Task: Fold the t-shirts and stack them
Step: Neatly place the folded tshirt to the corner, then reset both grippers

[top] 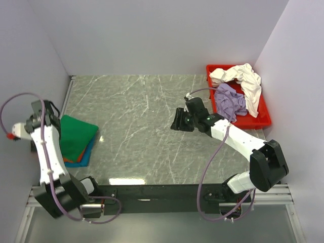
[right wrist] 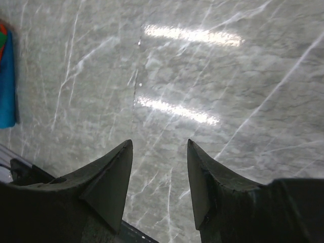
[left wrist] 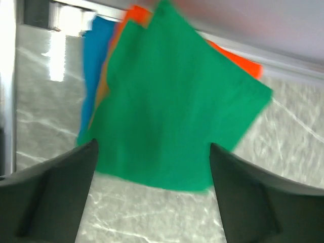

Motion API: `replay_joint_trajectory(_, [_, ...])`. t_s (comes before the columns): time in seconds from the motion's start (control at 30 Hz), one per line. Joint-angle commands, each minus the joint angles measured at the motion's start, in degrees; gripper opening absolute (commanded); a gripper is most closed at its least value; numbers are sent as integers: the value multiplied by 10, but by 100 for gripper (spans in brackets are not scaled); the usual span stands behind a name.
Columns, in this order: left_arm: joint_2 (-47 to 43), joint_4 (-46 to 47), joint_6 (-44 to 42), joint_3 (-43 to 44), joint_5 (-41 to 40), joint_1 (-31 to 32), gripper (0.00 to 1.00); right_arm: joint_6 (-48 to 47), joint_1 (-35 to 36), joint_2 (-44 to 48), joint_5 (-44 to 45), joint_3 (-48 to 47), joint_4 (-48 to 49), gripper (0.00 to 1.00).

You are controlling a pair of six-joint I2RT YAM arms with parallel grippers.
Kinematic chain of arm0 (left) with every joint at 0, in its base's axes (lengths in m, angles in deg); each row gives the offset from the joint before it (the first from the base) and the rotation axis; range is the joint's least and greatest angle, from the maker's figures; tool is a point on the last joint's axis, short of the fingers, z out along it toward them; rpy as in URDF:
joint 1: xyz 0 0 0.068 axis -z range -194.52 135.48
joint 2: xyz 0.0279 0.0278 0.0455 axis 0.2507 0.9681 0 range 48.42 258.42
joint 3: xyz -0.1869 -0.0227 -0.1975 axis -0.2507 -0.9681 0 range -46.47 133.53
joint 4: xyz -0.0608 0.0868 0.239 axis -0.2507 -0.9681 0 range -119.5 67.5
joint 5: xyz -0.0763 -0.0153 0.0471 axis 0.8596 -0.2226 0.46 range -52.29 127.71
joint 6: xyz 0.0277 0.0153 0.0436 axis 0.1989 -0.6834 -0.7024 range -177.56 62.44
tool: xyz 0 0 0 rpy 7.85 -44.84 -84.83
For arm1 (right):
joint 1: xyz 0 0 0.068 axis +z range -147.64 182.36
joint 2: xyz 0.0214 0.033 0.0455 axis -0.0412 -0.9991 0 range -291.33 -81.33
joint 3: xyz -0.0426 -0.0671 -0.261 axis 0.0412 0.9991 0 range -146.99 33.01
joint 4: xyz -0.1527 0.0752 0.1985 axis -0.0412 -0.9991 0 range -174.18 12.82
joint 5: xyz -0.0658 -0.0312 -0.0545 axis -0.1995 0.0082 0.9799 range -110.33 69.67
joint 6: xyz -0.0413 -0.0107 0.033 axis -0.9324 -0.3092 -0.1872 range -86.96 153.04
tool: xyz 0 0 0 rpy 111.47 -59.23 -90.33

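A folded bright green t-shirt (top: 76,134) lies on top of an orange one (top: 87,150) and a teal one (top: 81,163) in a stack at the table's left edge; the stack shows in the left wrist view too, green (left wrist: 172,111), orange (left wrist: 238,58), teal (left wrist: 96,66). My left gripper (left wrist: 152,152) is open and empty above the stack's near edge. A cream-white t-shirt (top: 243,78) and a lavender one (top: 230,101) lie crumpled in the red tray (top: 263,119). My right gripper (top: 178,121) is open and empty over bare marble (right wrist: 159,147).
White walls close in the table on the left, back and right. The red tray sits at the back right corner. The teal shirt's edge shows at the far left of the right wrist view (right wrist: 6,81).
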Motion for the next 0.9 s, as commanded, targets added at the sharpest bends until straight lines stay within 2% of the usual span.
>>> replay_joint_trajectory(0.0, [-79,44,-20,-64,-35,-21,99,2,19,22,6,-7,-5,54])
replay_joint_trajectory(0.07, [-111,68,-48,-81,-18,-28,99,2,23,23,1,-9,-6,56])
replay_joint_trajectory(0.17, [-110,65,-83,-52,-1,-28,99,7,24,35,-1,-10,-5,57])
replay_joint_trajectory(0.27, [-109,95,-128,-44,58,-27,99,11,24,52,-4,-8,0,59])
replay_joint_trajectory(0.3, [-119,110,-150,-50,102,-23,100,11,24,59,-5,-6,2,59])
replay_joint_trajectory(0.43, [-162,188,-168,-97,169,25,99,11,24,79,2,-2,0,63])
replay_joint_trajectory(0.53, [-174,220,-145,-120,153,136,100,12,24,99,11,8,0,68])
replay_joint_trajectory(0.57, [-171,225,-138,-121,136,200,100,12,24,103,12,9,1,68])
replay_joint_trajectory(0.63, [-147,217,-116,-113,109,260,99,13,24,115,17,14,0,69])
replay_joint_trajectory(0.67, [-139,220,-114,-112,106,312,100,12,25,118,20,17,-3,69])
replay_joint_trajectory(0.73, [-118,231,-110,-109,105,360,99,13,24,138,33,29,-3,70])
replay_joint_trajectory(0.77, [-113,237,-106,-108,98,413,99,12,24,146,37,41,-4,71])
replay_joint_trajectory(0.83, [-103,267,-100,-113,95,469,99,14,24,173,48,54,-1,73])
replay_joint_trajectory(0.87, [-99,281,-96,-123,89,529,99,15,24,184,59,60,-1,73])
